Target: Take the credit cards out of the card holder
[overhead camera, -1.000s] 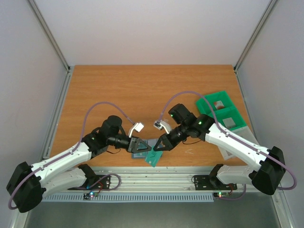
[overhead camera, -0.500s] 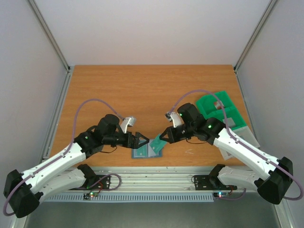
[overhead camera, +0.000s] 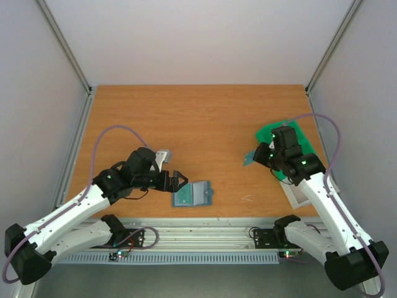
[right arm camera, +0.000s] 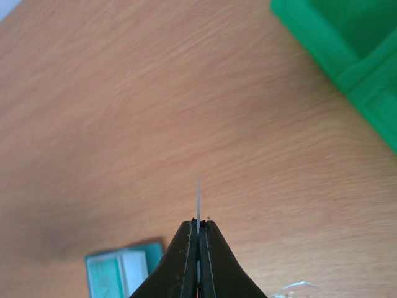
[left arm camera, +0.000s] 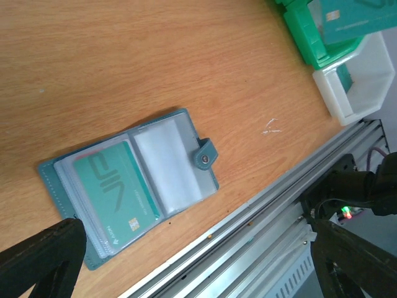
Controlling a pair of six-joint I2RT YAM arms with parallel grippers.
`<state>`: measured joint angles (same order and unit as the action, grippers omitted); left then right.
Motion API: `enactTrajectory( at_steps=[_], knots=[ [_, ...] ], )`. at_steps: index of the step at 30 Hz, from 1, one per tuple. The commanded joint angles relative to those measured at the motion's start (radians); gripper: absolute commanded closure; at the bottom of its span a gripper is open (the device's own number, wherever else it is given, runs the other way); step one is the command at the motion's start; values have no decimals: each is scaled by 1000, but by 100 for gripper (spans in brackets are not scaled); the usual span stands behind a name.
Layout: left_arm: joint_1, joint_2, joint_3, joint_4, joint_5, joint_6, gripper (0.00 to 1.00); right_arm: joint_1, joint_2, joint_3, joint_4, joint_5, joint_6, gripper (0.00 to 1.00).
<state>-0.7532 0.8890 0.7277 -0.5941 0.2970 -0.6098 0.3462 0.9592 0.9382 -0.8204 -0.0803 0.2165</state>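
The card holder (overhead camera: 192, 194) lies spread open on the table near the front edge. In the left wrist view the card holder (left arm camera: 133, 186) shows a teal credit card (left arm camera: 115, 194) in its left pocket and an empty clear pocket on the right. My left gripper (overhead camera: 179, 182) stands open just left of the holder, touching nothing, and in its own view the left gripper (left arm camera: 195, 248) has its fingers far apart. My right gripper (overhead camera: 254, 157) is shut on a thin teal credit card (overhead camera: 247, 160), seen edge-on as a card (right arm camera: 198, 195) above the right gripper (right arm camera: 198, 225).
A green two-compartment bin (overhead camera: 289, 141) stands at the right behind the right gripper, and the same green bin (left arm camera: 307, 37) holds a card. A white tray (left arm camera: 347, 87) sits in front of it. The metal rail (overhead camera: 205, 233) runs along the table's front edge.
My right gripper has taken a card from my left gripper and carried it right, toward the green bin. My left gripper has opened and let go of the card.
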Motion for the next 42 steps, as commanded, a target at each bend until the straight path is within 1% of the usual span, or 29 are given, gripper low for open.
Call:
enactTrajectory(
  at_steps=[1,5,7,12,15,20,22,31,36,39,42],
  knots=[
    [0,15,44,-62,-41,57,1,-134,-32,-10,-45,45,-25,99],
    [0,26,72,-90,-26,86,1,-242,-61,-28,-57,75,-21,99],
    [-1,30,85,-101,-26,106,1,-275,-79,-46,-65,146,-10,99],
    [0,18,89,-127,-45,140,1,-331,-123,-71,-87,259,2,99],
    [0,0,83,-129,-47,140,1,-407,-129,-59,-127,342,6,99],
    [0,4,78,-134,-25,140,1,-482,-160,-54,-116,432,-4,99],
    [-1,12,76,-130,-6,137,1,-515,-164,-64,-102,443,-7,99],
    [0,36,78,-136,5,138,1,-717,-167,-115,-31,413,-45,98],
    [0,21,72,-138,-22,128,1,-852,-114,-162,32,258,-60,98],
    [-1,0,68,-134,-33,122,1,-894,-71,-170,51,233,-81,98],
    [0,-17,63,-131,-42,121,1,-937,-69,-206,105,184,-96,98]
  ],
)
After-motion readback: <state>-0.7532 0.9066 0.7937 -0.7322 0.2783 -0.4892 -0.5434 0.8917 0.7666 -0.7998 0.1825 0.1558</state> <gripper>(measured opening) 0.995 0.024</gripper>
